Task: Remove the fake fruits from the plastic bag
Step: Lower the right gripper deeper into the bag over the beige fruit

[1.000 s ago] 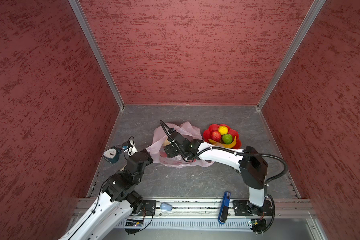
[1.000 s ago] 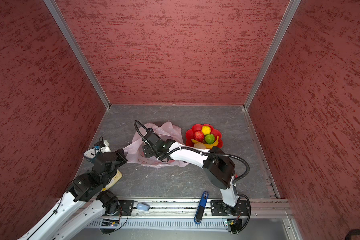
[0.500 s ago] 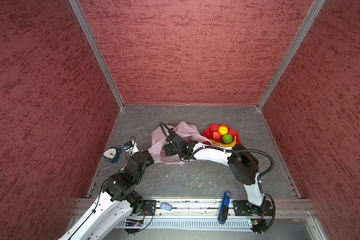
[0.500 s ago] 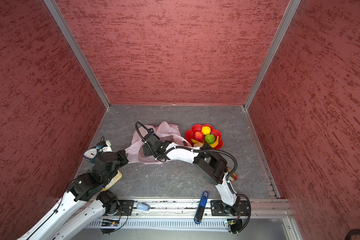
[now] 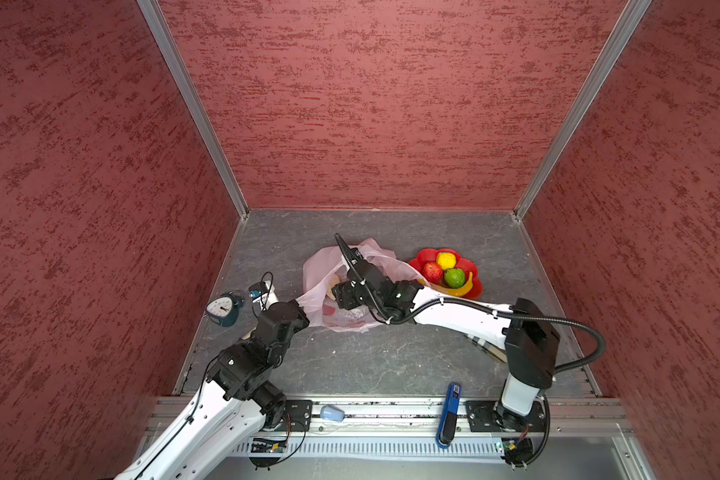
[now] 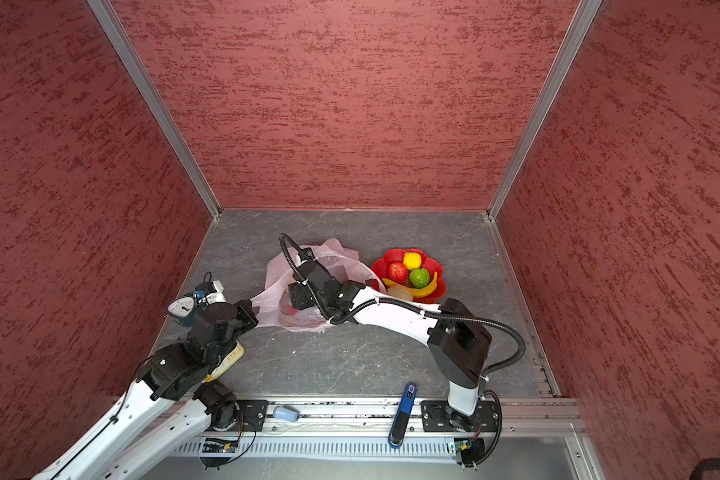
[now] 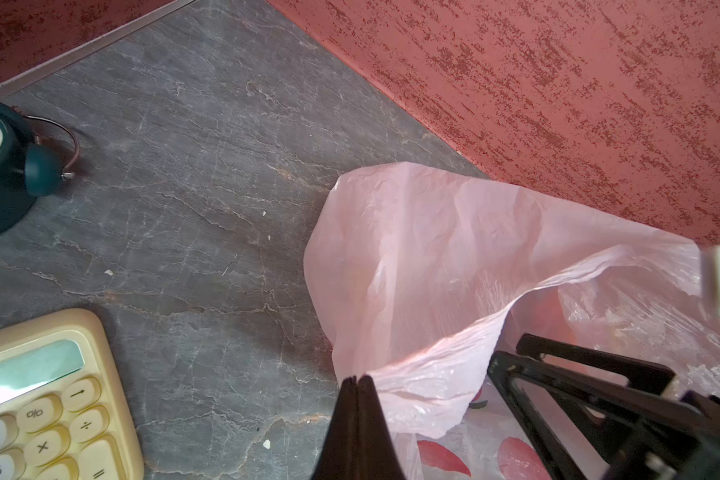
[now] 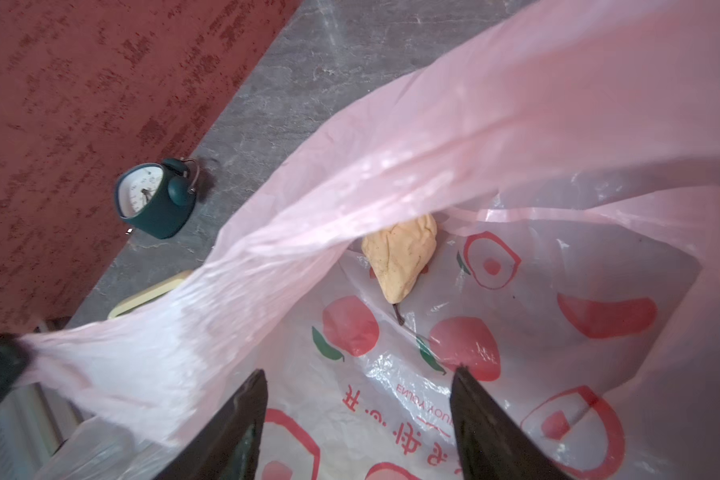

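Right wrist view looks into the open mouth of the plastic bag (image 8: pixel 516 116), a thin pale pink film printed with red apples. One beige lumpy fruit (image 8: pixel 400 257) lies on the bag's lower layer, partly under the raised upper lip, with its dark stem toward the hand. The right hand (image 8: pixel 360 370) is inside the mouth with its two fingers spread wide. Only printed film shows between them, and it is short of the fruit, not touching it.

The upper lip is drawn taut to a point at the left hand (image 7: pixel 356 380). In the left wrist view its fingers are pressed together on a fold of the pink film.

In both top views the bag lies near the middle of the grey counter (image 5: pixel 391 361). The right arm reaches over it from the right, and the left arm holds its edge out to the left.

Just beside the bag on its right sits the red flower-shaped dish (image 5: pixel 417 263). It holds a red apple (image 5: pixel 432 271), a yellow round fruit (image 5: pixel 446 260), a green round fruit (image 5: pixel 454 277) and a banana (image 5: pixel 461 289). In a top view a second beige fruit (image 6: pixel 400 293) shows at the dish's near edge, partly behind the right arm.

Left of the bag is a dark green alarm clock (image 5: pixel 224 308). A cream calculator (image 7: pixel 46 395) lies near it, under the left arm.
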